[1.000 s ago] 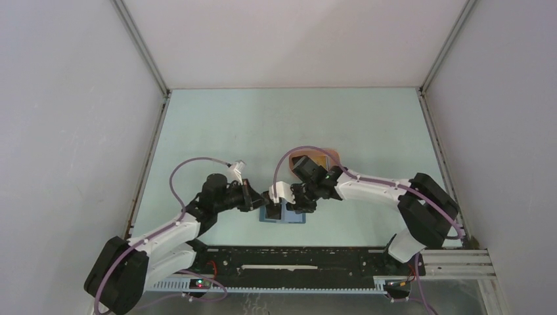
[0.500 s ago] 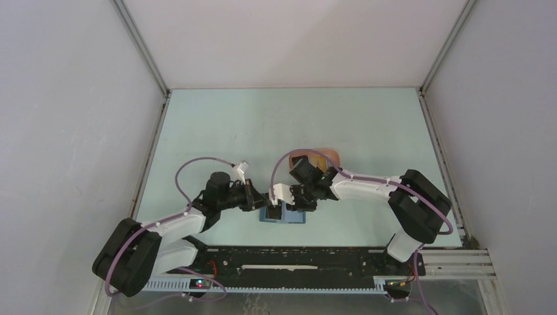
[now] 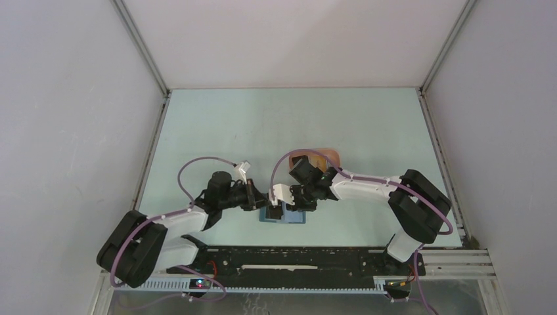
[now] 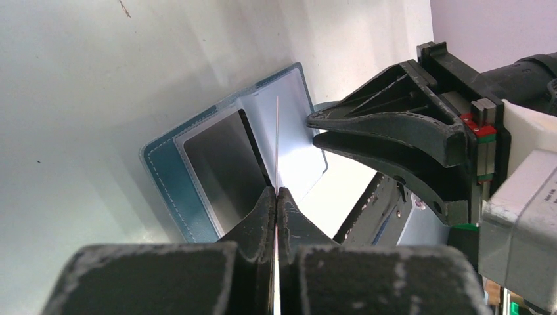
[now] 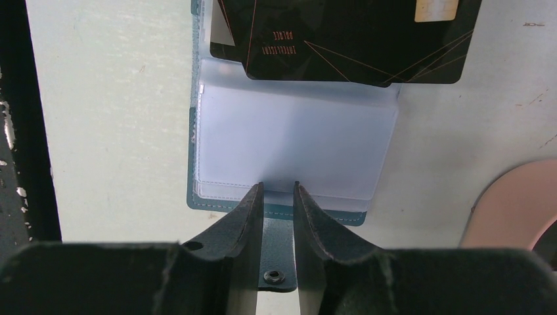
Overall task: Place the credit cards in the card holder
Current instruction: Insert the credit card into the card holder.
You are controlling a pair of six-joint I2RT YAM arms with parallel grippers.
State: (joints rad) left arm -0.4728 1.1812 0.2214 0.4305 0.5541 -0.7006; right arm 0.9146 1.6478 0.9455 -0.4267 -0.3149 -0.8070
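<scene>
Here the left gripper [image 4: 276, 193] is clamped on a black credit card [image 5: 348, 46], held just over the open card holder [image 4: 164, 177] at the middle of the bench's near edge. The card's long axis runs almost parallel to the clear pocket's [image 5: 295, 141] long side, slightly skewed. The right gripper [image 5: 276, 187], jaws narrowly apart, straddles the snap tab [image 5: 279, 246]; whether it pinches is unclear.

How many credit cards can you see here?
At least 2: a black card pinched in the left gripper, over the open blue wallet, and another dark card in the wallet's pocket. Others may be hidden inside it.
</scene>
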